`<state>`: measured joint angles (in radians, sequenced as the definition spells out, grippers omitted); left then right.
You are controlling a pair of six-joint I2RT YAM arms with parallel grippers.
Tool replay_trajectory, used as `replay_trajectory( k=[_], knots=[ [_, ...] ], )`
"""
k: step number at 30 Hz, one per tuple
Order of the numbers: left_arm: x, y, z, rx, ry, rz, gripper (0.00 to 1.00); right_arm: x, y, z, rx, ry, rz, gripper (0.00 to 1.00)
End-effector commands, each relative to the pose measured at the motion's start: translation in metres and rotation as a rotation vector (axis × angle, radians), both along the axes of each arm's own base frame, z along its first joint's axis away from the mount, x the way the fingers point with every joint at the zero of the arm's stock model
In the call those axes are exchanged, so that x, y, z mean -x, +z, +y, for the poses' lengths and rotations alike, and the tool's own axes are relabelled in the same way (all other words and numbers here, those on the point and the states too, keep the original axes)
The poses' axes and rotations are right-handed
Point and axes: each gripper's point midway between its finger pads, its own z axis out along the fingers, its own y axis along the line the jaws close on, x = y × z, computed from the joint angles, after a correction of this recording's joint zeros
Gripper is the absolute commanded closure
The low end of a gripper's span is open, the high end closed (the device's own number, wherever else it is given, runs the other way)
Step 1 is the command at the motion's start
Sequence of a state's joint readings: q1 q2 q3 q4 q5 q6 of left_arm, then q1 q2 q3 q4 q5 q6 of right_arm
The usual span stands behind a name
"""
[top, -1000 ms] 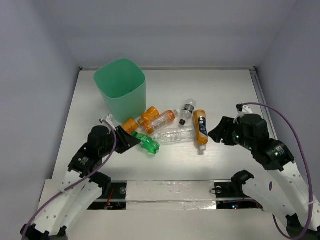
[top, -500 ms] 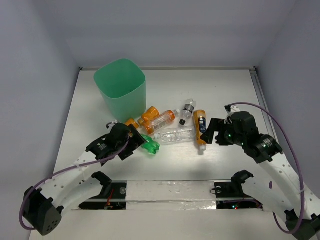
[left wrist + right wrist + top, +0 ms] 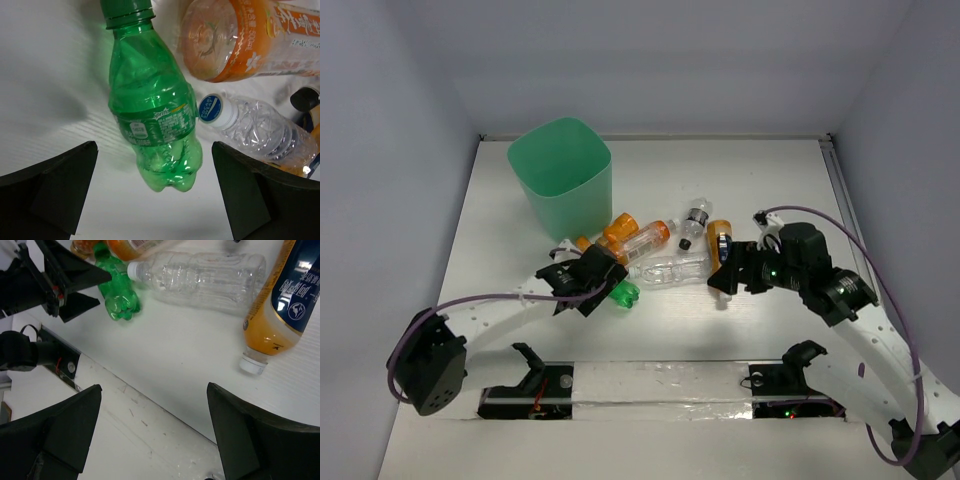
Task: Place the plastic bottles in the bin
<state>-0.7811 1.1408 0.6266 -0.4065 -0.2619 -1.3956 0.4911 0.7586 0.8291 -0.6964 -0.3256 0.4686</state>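
Count, top view: one mint-green bin (image 3: 565,190) at upper left of the table (image 3: 770,170). Seven bottles lie clustered mid-frame just below-right of it: one green bottle (image 3: 150,115), four orange bottles (image 3: 620,225), two clear bottles (image 3: 665,270), one of them black-capped (image 3: 695,220).

Table white; pale grey walls (image 3: 650,60) on three sides.

Left gripper (image 3: 155,150) spread wide, green bottle between the fingers, touching neither. Right gripper (image 3: 155,387) spread wide, empty, beside the blue-labelled orange bottle (image 3: 285,295).

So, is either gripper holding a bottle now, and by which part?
Nothing is held. The left gripper is open, its fingers on both sides of the green bottle without touching it; the right gripper is open too.
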Motion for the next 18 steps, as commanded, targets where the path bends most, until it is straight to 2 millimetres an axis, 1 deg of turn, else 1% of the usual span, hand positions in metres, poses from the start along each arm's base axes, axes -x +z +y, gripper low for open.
replay_trajectory(
  k=[1,2,5,8,9,13,14,15,17,18],
  knots=[
    [-0.028,0.016,-0.005,0.01,0.11,-0.082,0.01,0.004,0.005,0.007,-0.035,0.069,-0.048,0.08],
    [-0.028,0.01,-0.004,-0.009,0.115,-0.07,0.01,0.005,0.0,0.006,-0.027,0.071,-0.039,0.08],
    [-0.024,-0.001,-0.002,-0.025,0.13,-0.047,0.05,0.011,0.005,0.007,-0.047,0.089,-0.053,0.08],
    [-0.019,-0.013,0.006,-0.052,0.152,-0.024,0.12,0.012,0.005,0.006,-0.048,0.089,-0.054,0.08],
    [-0.016,-0.02,0.01,-0.069,0.156,-0.009,0.13,0.012,0.005,0.006,-0.046,0.09,-0.054,0.08],
    [-0.01,-0.034,0.017,-0.112,0.16,0.016,0.18,0.011,0.007,0.005,-0.042,0.085,-0.058,0.08],
    [-0.011,-0.037,0.019,-0.127,0.161,0.019,0.21,0.012,0.007,0.004,-0.04,0.081,-0.055,0.08],
    [-0.011,-0.039,0.02,-0.133,0.159,0.016,0.32,0.011,0.008,0.004,-0.038,0.076,-0.06,0.08],
    [-0.011,-0.044,0.02,-0.148,0.15,0.024,0.4,0.009,0.007,0.002,-0.033,0.056,-0.062,0.1],
    [-0.01,-0.044,0.02,-0.148,0.147,0.024,0.51,0.007,0.007,0.002,-0.037,0.044,-0.057,0.11]
  ],
)
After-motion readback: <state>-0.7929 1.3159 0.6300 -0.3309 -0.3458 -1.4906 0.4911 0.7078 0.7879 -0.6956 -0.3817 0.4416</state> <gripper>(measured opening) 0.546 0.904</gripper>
